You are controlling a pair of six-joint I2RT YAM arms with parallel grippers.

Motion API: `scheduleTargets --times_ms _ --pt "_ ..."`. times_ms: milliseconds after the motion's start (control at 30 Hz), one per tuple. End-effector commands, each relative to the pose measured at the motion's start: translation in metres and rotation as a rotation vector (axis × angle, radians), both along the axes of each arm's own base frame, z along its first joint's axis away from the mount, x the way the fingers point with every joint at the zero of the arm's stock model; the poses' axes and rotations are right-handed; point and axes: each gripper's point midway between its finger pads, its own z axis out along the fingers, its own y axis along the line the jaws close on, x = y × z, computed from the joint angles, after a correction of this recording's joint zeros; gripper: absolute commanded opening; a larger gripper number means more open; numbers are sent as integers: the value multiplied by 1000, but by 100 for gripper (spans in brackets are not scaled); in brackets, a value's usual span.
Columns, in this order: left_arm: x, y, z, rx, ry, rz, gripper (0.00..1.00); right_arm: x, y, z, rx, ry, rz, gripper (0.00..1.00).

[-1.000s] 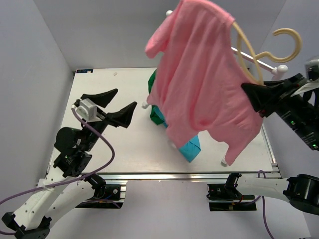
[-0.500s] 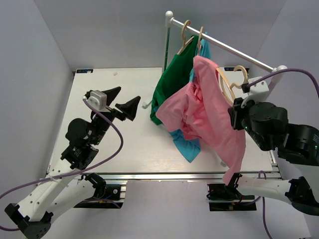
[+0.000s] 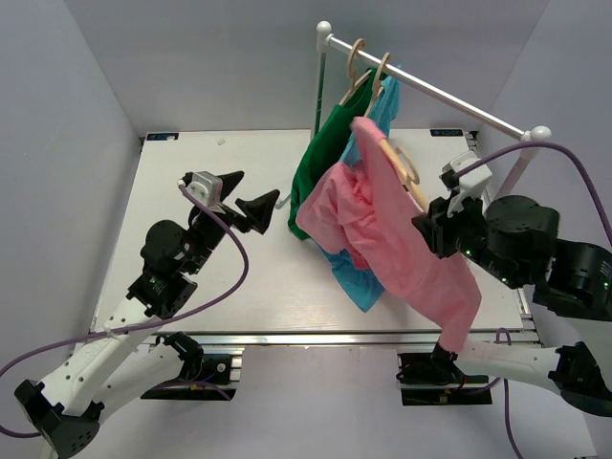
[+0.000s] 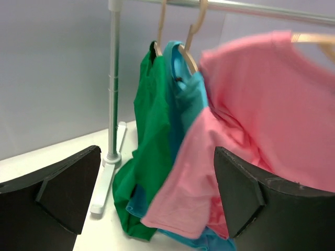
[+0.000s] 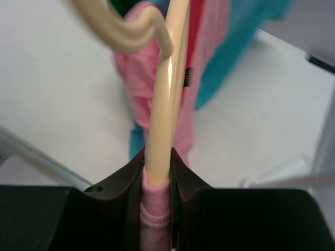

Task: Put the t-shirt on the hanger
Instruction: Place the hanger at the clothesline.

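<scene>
The pink t-shirt (image 3: 382, 229) hangs on the pale wooden hanger (image 3: 404, 172), held in the air in front of the rail. My right gripper (image 3: 426, 228) is shut on the hanger's arm (image 5: 165, 104) with the shirt's pink cloth (image 5: 155, 209) pinched between its jaws. The shirt drapes down to the right front. My left gripper (image 3: 251, 196) is open and empty, left of the clothes, facing them; the left wrist view shows the pink shirt (image 4: 251, 125) between its fingers, some way off.
A white rail (image 3: 421, 86) on a stand crosses the back right. It carries a green shirt (image 3: 323, 158) and a teal-blue shirt (image 3: 382, 105) on like hangers. The blue shirt's hem (image 3: 361, 285) rests on the table.
My right arm has lowered the hanger and pink shirt from high up and moved them left toward the rail's clothes. My left gripper has moved right, toward the shirts.
</scene>
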Motion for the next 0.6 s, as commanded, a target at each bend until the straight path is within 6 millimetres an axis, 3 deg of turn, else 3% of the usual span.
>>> scheduleTargets --times_ms 0,33,100,133,200,333,433,533,567 --pt "-4 -9 -10 12 19 -54 98 -43 52 92 190 -274 483 0" --pt "-5 -9 -10 14 19 -59 98 -52 53 112 214 -315 541 0" --pt "-5 -10 -10 14 24 -61 98 -75 65 123 212 -337 702 0" --pt "-5 -10 -11 18 32 -62 98 -85 59 141 240 -377 738 0" --pt "-10 -14 -9 25 27 -97 98 -88 58 148 238 -378 747 0" --pt "-10 -21 -11 46 39 -128 98 -98 31 180 289 -467 719 0" --pt "-5 -23 -8 63 69 -118 98 -108 -7 214 390 -587 642 0" --pt "-7 -32 -3 65 67 -167 98 -96 -41 226 422 -640 481 0" --pt "-5 -38 -7 66 86 -186 98 -82 -54 224 413 -631 373 0"
